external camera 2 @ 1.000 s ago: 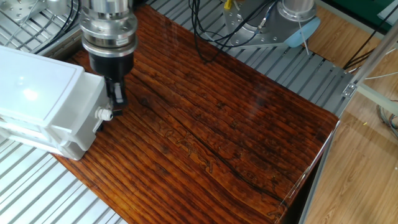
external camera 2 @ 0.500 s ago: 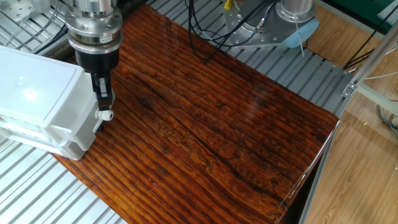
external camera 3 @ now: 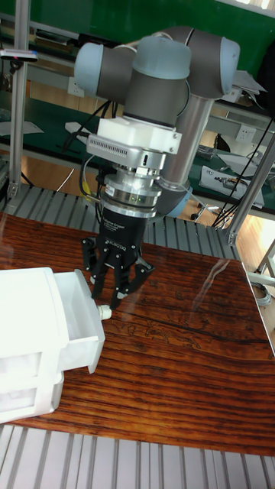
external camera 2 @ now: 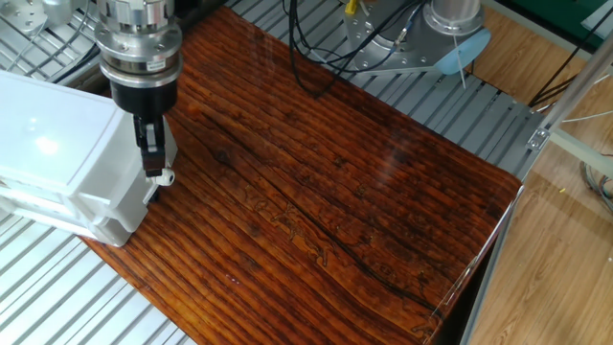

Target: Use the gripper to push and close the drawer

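From my remote station, the job looked partly done at best. In the tall fixed view the drawer (external camera 3: 76, 321) stood out from the front of the white cabinet (external camera 3: 27, 359), with a visible stretch of its side wall showing, so I judged that the rest of the push remained before the front would sit flush. The fixed view, looking down from above, made the gap harder to read.

The cabinet sat at the left edge of the wooden desk (external camera 2: 326, 201), and the drawer's flat front faced out toward the middle of that surface. A small white knob (external camera 2: 164, 177) stuck out from the front.

My pincer (external camera 2: 150, 153) hung straight down beneath its ribbed silver wrist, right in front of the drawer and at the knob. In the fixed view its black fingers (external camera 2: 149, 144) stood against the drawer front, tips just above the knob. The tall view showed the fingers splayed apart with nothing between them, so the pincer was released and gripped nothing. I could not tell for certain whether the fingers actually pressed on the front or only sat just beside it.
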`<state>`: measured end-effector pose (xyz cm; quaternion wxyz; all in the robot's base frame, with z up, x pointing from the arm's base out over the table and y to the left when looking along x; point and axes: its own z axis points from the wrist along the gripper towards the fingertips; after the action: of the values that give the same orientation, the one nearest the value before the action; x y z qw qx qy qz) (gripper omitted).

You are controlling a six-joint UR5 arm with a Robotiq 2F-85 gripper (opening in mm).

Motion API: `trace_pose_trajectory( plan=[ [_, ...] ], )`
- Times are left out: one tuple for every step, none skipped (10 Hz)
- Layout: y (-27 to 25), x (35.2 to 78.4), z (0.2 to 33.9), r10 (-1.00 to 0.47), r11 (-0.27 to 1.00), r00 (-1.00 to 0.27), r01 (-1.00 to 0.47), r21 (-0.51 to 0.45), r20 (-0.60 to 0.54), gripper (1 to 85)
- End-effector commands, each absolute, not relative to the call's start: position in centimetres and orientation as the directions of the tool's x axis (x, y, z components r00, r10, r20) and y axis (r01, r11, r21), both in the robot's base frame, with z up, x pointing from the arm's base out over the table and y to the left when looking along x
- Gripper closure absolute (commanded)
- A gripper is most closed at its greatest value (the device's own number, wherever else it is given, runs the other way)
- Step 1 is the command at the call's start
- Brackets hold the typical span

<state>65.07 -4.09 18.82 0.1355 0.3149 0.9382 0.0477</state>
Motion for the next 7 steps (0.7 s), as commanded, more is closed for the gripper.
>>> trace_pose_trajectory(
  plan=[
    [-2.66, 66.37, 18.93, 0.662, 0.747, -0.722, 0.609, 0.267, -0.203, 45.0],
    [-3.02, 66.35, 18.8, 0.659, 0.75, -0.722, 0.609, 0.258, -0.212, 45.0],
    [-3.02, 66.35, 18.76, 0.659, 0.749, -0.722, 0.609, 0.259, -0.211, 45.3],
    [-2.85, 66.16, 18.76, 0.661, 0.748, -0.723, 0.61, 0.261, -0.201, 45.7],
    [-2.94, 66.06, 18.74, 0.66, 0.748, -0.724, 0.611, 0.259, -0.201, 46.0],
    [-2.79, 66.18, 18.79, 0.662, 0.746, -0.722, 0.61, 0.267, -0.2, 46.0],
    [-2.46, 66.23, 18.8, 0.665, 0.742, -0.722, 0.609, 0.28, -0.192, 46.0]
  ],
)
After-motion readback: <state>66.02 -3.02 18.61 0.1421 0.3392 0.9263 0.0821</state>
